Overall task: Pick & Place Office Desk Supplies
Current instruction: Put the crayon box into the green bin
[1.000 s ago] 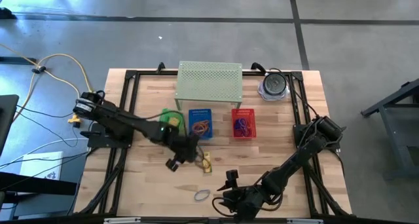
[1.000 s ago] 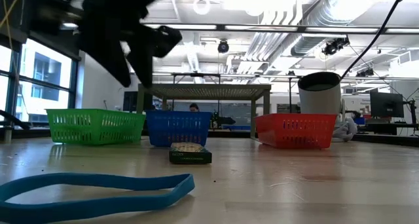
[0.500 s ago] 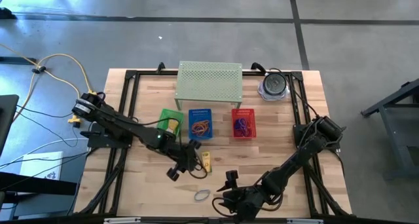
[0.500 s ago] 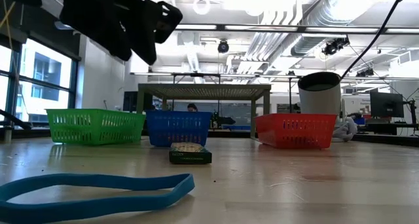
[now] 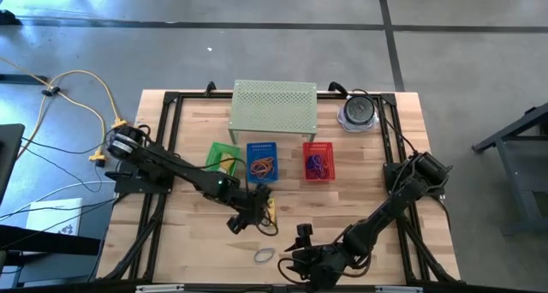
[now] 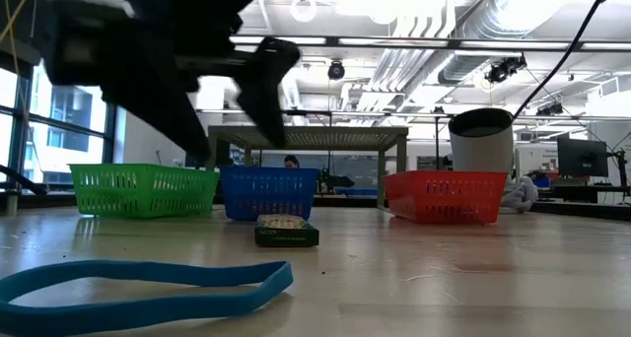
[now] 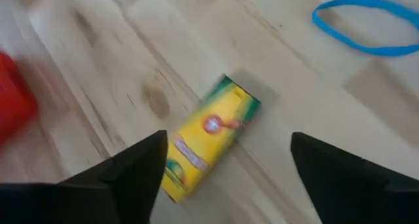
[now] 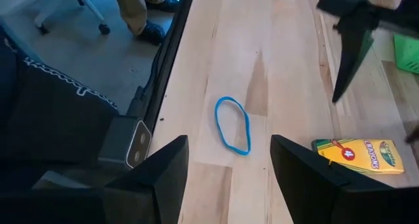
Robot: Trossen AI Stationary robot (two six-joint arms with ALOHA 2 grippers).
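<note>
Wooden surface bare around it, the yellow crayon packet point(image 7: 208, 140) lies between the left gripper's point(image 7: 226, 168) spread fingers (at six o'clock of the blue basket point(image 5: 262, 160)): descend centred before closing.

Pale matt wood table point(image 5: 197, 233), glossy yellow cardboard packet point(image 7: 208, 137), smooth rubber band point(image 8: 234, 124)

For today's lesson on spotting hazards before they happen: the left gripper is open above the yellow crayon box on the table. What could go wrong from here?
1. The crayon box lies slantwise between the open left gripper fingers, so closing may twist or push it away rather than grip it.
2. The blue rubber band lies flat and thin on the table, so it may be hard to catch.
3. The right gripper waits nearby, so the arms might collide.
</note>
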